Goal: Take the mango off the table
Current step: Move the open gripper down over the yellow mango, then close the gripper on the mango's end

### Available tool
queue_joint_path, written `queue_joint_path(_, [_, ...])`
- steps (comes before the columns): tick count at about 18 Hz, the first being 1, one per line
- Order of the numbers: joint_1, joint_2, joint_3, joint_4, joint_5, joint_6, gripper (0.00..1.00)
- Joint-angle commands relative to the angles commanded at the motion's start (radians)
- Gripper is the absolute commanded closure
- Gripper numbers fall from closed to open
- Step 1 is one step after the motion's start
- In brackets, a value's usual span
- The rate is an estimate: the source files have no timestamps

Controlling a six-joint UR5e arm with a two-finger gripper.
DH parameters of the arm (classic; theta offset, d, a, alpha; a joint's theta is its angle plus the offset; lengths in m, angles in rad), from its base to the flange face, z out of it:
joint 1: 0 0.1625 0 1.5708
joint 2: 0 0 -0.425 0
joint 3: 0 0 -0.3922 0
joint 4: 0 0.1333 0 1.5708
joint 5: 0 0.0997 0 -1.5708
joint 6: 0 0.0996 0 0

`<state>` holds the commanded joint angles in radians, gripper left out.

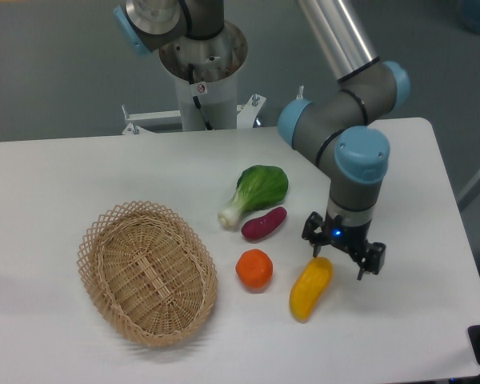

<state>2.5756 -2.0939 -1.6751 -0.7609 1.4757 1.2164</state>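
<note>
The mango (310, 287) lies on the white surface (64, 176), its upper end just under the end effector (342, 254), which hangs with fingers spread and nothing held. This looks like the approach step; next it should centre over the fruit's middle and drop. The orange (254, 269) sits near on one side. Toward the surface's front edge there is open room, and the basket (147, 272) is well apart.

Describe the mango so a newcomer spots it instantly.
Start at the wicker basket on the white table and look right, past the round orange fruit. The mango lies just beyond, under the gripper: the only elongated yellow piece, unlike the purple vegetable.
</note>
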Motion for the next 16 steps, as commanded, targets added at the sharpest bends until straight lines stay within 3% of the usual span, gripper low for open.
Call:
queue_joint_path(15, [-0.006, -0.026, -0.029, 0.018, 0.003, -0.002, 0.0])
queue_joint_path(16, [-0.006, -0.026, -0.031, 0.032, 0.003, -0.002, 0.12])
